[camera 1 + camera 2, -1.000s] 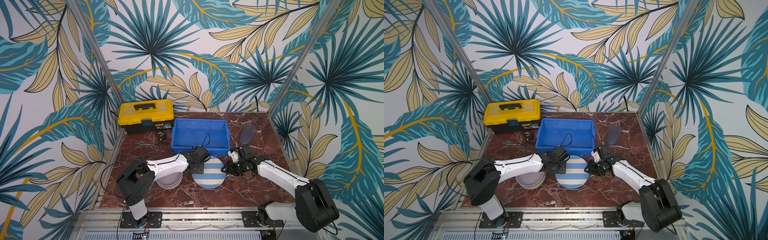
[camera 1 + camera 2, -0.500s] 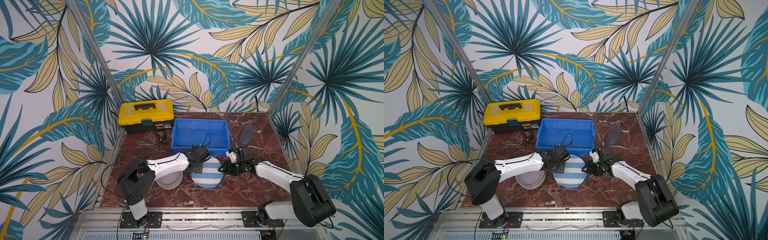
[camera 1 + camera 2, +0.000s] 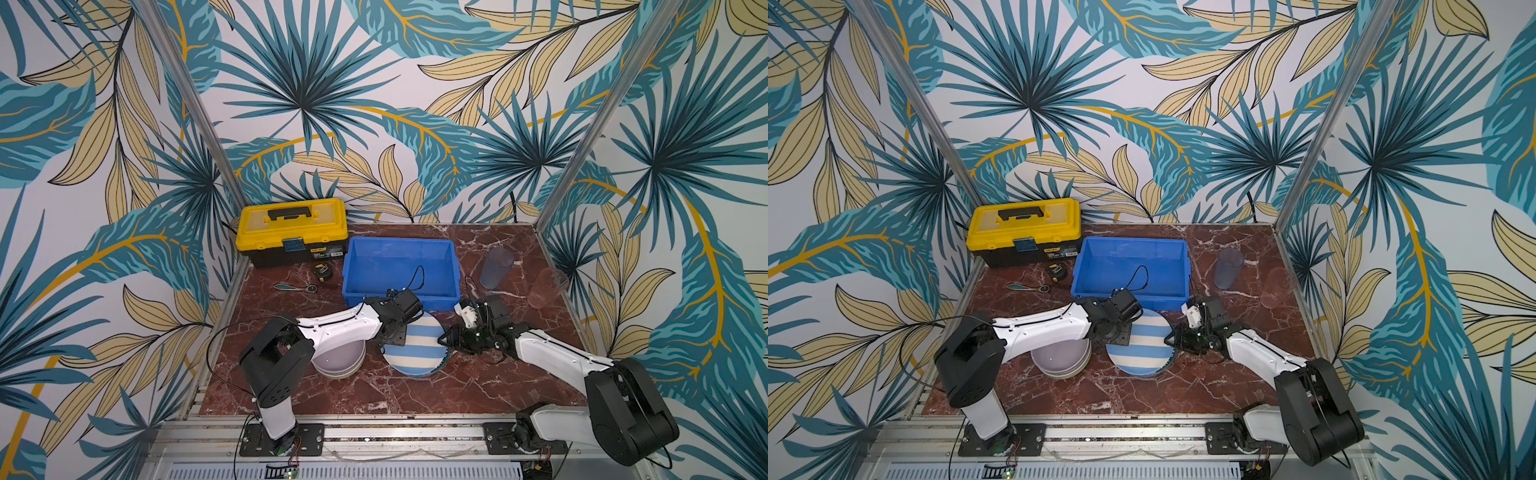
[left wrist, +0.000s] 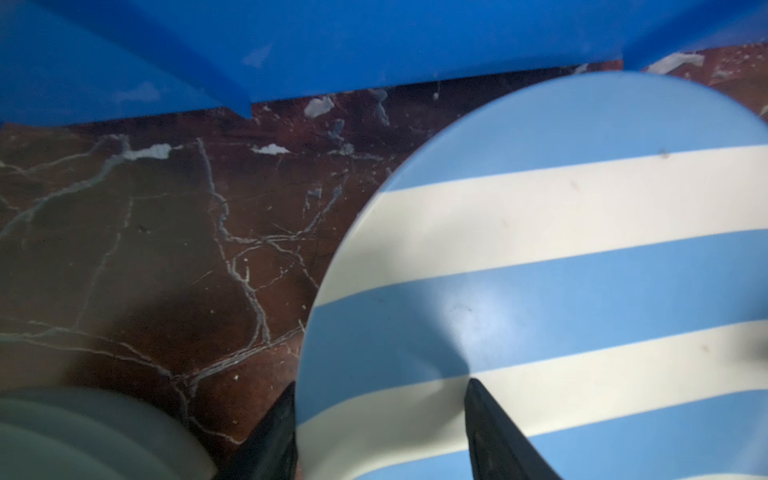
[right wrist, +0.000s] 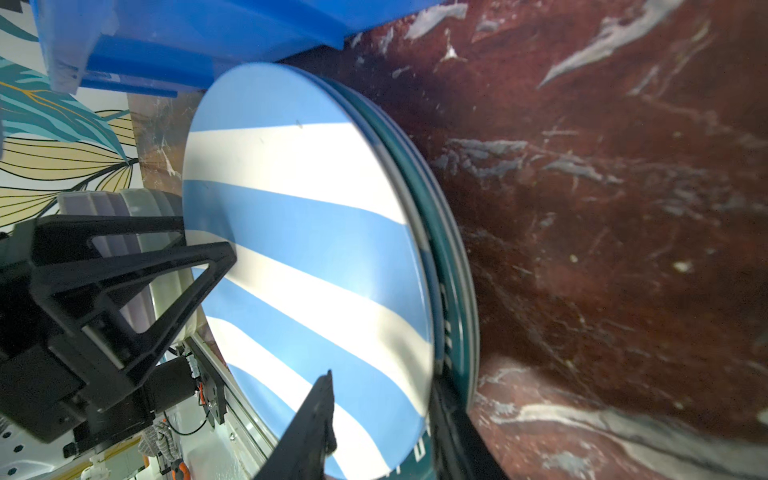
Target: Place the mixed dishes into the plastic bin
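left gripper (image 3: 394, 336) astride striped plate (image 3: 420, 350) left rim, 1 finger over, 1 under; right gripper (image 3: 443, 340) spans it plus lower plates (image 5: 454, 266) at right rim. can't tell if either actually clamps. plate tilted on those, just in front of blue bin (image 3: 400, 240), outside it

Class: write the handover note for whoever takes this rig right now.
Left hand: open, one finger over the striped plate.
Right hand: jaws straddle the rim of the plate stack; clamped or not, unclear.
That stack lies before the blue bin; bowls stacked under the left arm; bluish tumbler and pinkish tumbler stand right of the bin.
Done: nothing binned. Left: everything.
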Controlling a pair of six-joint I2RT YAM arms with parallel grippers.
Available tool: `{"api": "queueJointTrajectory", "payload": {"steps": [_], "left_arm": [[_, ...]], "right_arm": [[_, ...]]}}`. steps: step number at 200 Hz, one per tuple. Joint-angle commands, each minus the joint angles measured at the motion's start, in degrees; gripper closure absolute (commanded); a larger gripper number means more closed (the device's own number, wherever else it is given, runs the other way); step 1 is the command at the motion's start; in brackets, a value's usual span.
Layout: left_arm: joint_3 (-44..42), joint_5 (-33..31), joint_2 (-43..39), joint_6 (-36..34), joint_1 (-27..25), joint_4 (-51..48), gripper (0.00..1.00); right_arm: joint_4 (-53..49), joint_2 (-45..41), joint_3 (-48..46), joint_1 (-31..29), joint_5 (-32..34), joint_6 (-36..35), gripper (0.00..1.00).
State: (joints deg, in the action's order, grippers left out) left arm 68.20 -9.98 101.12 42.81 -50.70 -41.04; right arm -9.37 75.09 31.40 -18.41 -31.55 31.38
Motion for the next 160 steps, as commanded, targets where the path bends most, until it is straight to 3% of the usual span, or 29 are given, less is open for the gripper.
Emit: {"api": "queueJointTrajectory", "payload": {"steps": [1,113,160], "left_arm": [[1.0,9.3,2.9,-1.7,-3.0,8.2,0.39],[0.2,9.4,3.8,-1.9,-3.0,8.6,0.39],[0.1,9.9,3.7,-1.8,-3.0,9.2,0.39]], "right_arm": [[9.0,-2.3,-1.2,-1.4,-10.4,1.2,0.6],[8.4,-12.1,-3.2,-1.4,-10.7,1.7,0.61],[12.4,-10.4,-2.5,-1.5,-10.6,3.2,0.62]]}}
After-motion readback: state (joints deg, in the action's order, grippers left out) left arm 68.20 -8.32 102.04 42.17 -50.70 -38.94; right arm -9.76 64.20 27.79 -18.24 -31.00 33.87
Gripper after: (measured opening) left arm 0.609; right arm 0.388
